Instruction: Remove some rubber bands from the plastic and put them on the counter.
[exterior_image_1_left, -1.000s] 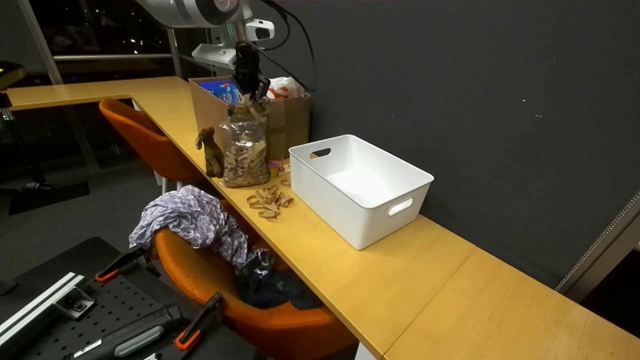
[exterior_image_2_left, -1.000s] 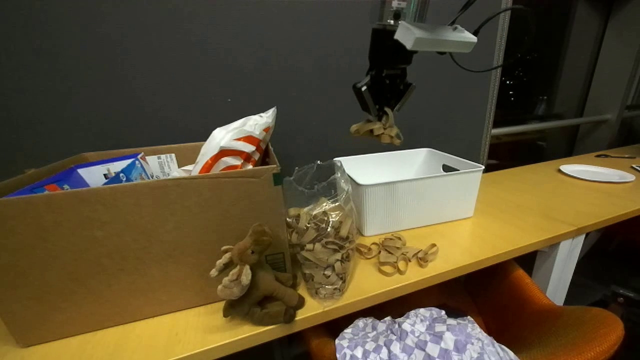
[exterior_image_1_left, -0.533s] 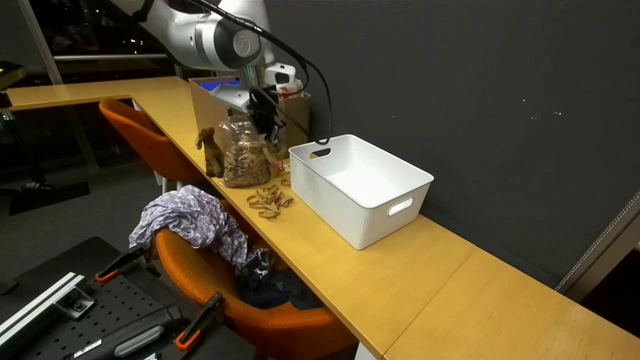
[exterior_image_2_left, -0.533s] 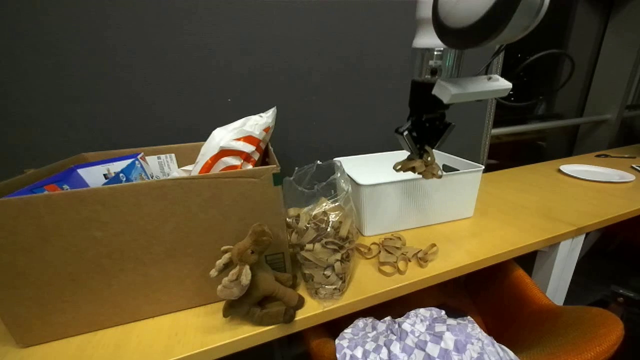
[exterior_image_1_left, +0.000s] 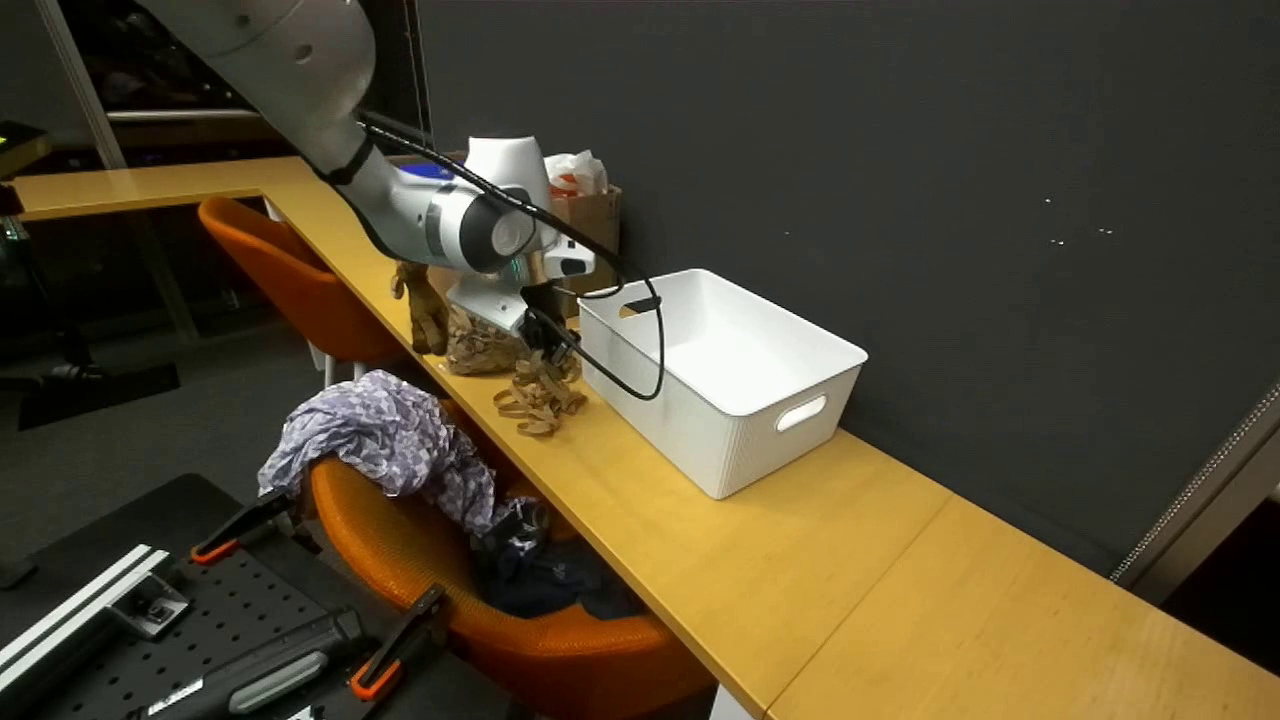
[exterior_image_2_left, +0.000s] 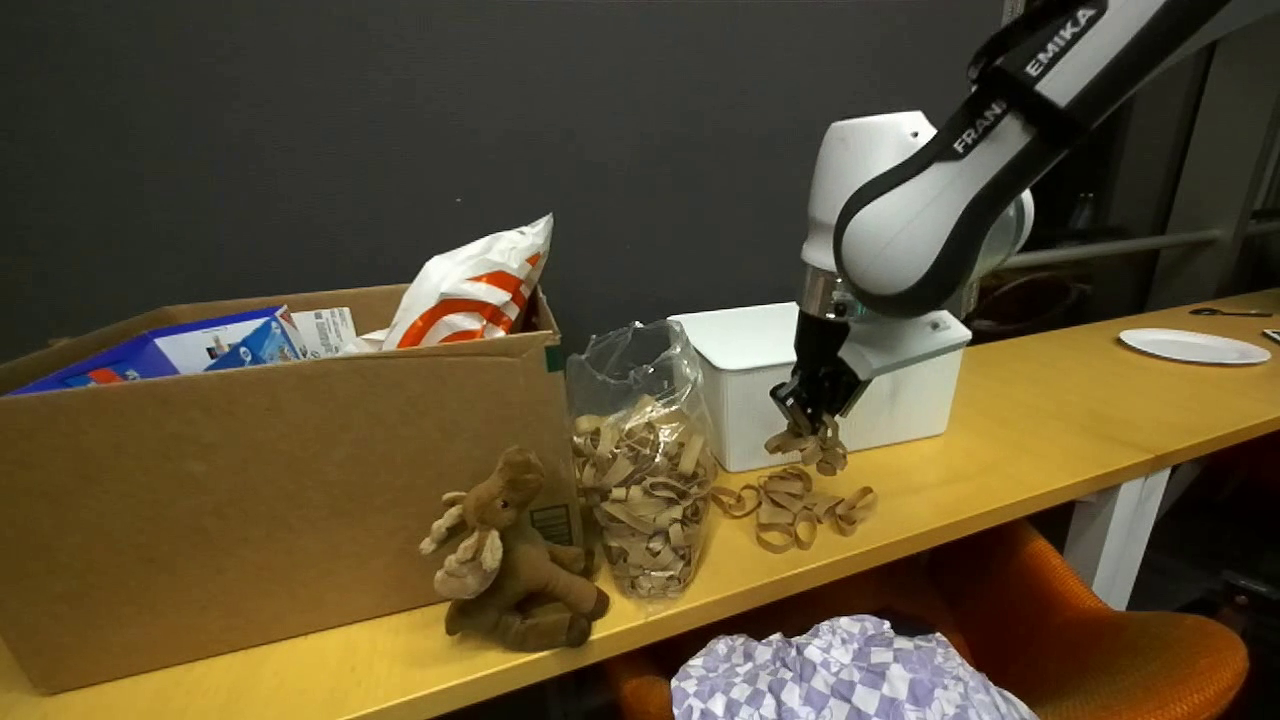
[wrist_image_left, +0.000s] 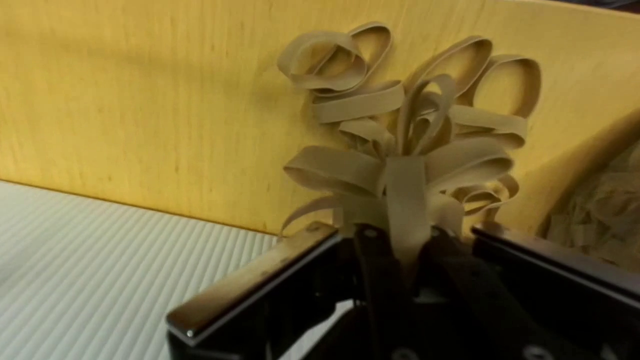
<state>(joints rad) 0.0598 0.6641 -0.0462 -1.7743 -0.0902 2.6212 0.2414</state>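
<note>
Several tan rubber bands (exterior_image_2_left: 810, 447) hang in a loose bunch from my gripper (exterior_image_2_left: 817, 424), whose fingers are shut on them. Below the bunch, more rubber bands (exterior_image_2_left: 785, 508) lie heaped on the wooden counter (exterior_image_2_left: 1040, 425). Seen from the wrist, the held bands (wrist_image_left: 406, 195) fan out in front of the loose loops (wrist_image_left: 345, 65); whether they touch is hard to tell. The plastic (exterior_image_2_left: 645, 500), a clear bag, stands upright beside the heap, still holding many bands. The arm covers the bag's upper part in an exterior view, leaving its lower part (exterior_image_1_left: 482, 350) visible.
Just behind the gripper stands a white bin (exterior_image_2_left: 730, 420). A brown plush moose (exterior_image_2_left: 520, 570) and a large cardboard box (exterior_image_2_left: 300, 500) sit on the bag's far side from the bin. An orange chair (exterior_image_1_left: 560, 650) with cloth is at the counter's edge; a white plate (exterior_image_2_left: 1195, 346) lies farther along.
Carrying the bunch, my gripper has come down from above bag height, past the bin's rim, to just over the heap. The bag and heap look unmoved.
</note>
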